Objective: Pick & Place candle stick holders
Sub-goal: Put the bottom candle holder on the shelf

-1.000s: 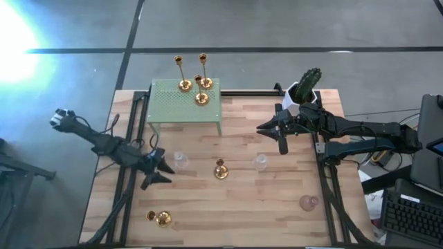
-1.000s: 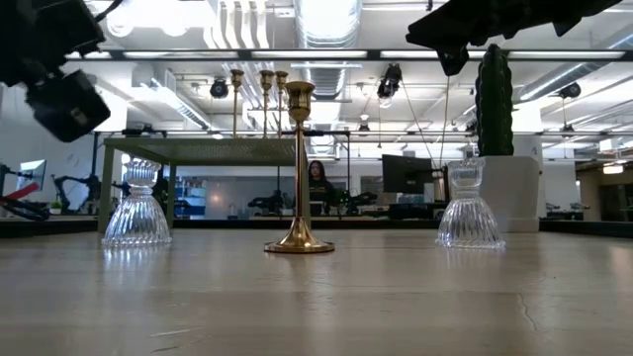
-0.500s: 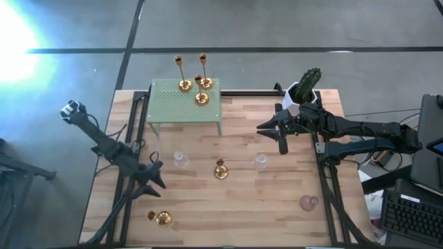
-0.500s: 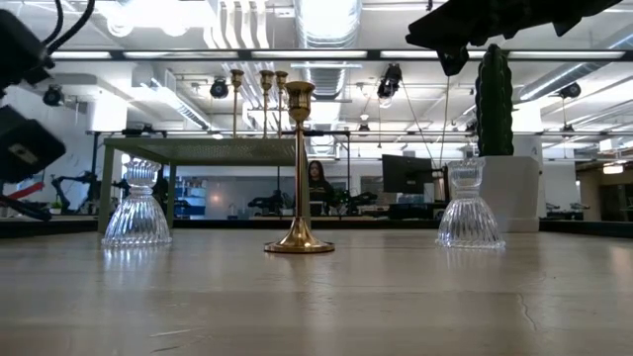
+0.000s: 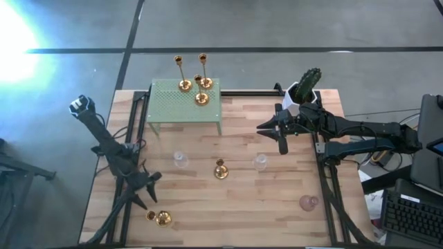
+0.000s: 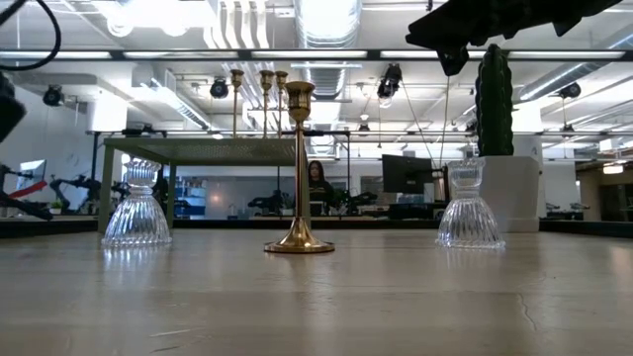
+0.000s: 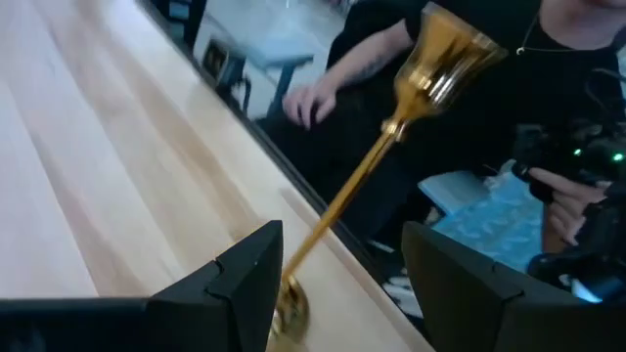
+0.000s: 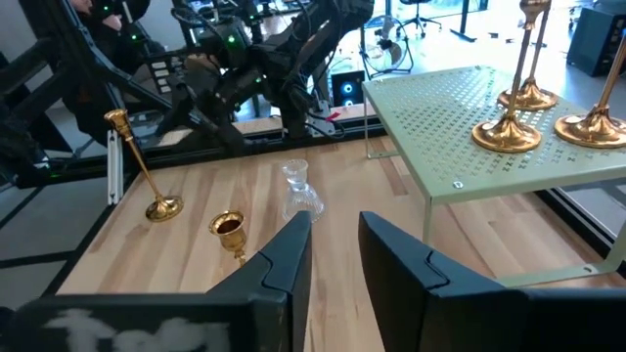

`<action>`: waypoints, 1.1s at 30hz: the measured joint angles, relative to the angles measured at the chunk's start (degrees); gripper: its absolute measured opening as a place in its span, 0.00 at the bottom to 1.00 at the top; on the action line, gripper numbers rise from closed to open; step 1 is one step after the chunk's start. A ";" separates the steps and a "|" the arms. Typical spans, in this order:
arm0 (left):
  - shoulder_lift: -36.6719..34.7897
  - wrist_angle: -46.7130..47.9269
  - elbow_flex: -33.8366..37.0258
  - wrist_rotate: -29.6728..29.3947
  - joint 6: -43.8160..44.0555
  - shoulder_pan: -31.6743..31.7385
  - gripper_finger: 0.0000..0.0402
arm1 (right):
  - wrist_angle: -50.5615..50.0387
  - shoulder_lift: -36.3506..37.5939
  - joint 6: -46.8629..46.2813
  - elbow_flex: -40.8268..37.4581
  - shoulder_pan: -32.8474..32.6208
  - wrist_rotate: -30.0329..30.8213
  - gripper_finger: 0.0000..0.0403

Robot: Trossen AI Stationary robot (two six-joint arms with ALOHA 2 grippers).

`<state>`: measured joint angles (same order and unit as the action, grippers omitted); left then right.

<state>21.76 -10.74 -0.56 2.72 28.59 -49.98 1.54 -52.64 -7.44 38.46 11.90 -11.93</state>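
Observation:
A gold candlestick (image 5: 160,218) stands on its round base at the table's near left; in the left wrist view its stem (image 7: 342,200) rises just beyond my fingers. My left gripper (image 5: 147,192) (image 7: 342,240) is open, just short of it. Another gold candlestick (image 5: 221,171) (image 6: 299,168) stands mid-table between two clear glass holders (image 5: 181,160) (image 5: 260,162). A pinkish glass holder (image 5: 308,203) stands near right. Three gold candlesticks (image 5: 201,97) stand on the green stand (image 5: 173,107). My right gripper (image 5: 280,135) (image 8: 335,254) is open and empty at the far right.
A white pot with a green cactus (image 5: 306,88) stands at the far right, behind my right arm. The green perforated stand takes the far left of the table. A person in dark clothes sits beyond the table's edge, both hands (image 7: 311,98) showing. Black rails run along both table sides.
My left gripper has gone toward the table's near edge and turned from pointing right to pointing at the gold candlestick at the near left, staying open. It has left the low view. The right arm and all holders have kept still.

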 joint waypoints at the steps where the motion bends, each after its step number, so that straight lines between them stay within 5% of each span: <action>1: 0.00 -0.84 0.00 -0.37 -1.57 0.01 0.54 | 0.00 0.00 0.00 0.00 0.00 0.01 0.19; 12: 3.65 -7.38 0.07 -1.50 -4.77 0.01 0.54 | 0.00 0.00 -0.02 0.00 0.02 0.01 0.16; 33: 25.90 -26.75 -0.85 -0.04 -4.25 -0.54 0.54 | 0.00 0.00 -0.02 0.00 0.01 0.01 0.23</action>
<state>47.66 -37.49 -1.40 2.68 24.33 -50.52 1.54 -52.64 -7.46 38.46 11.91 -11.92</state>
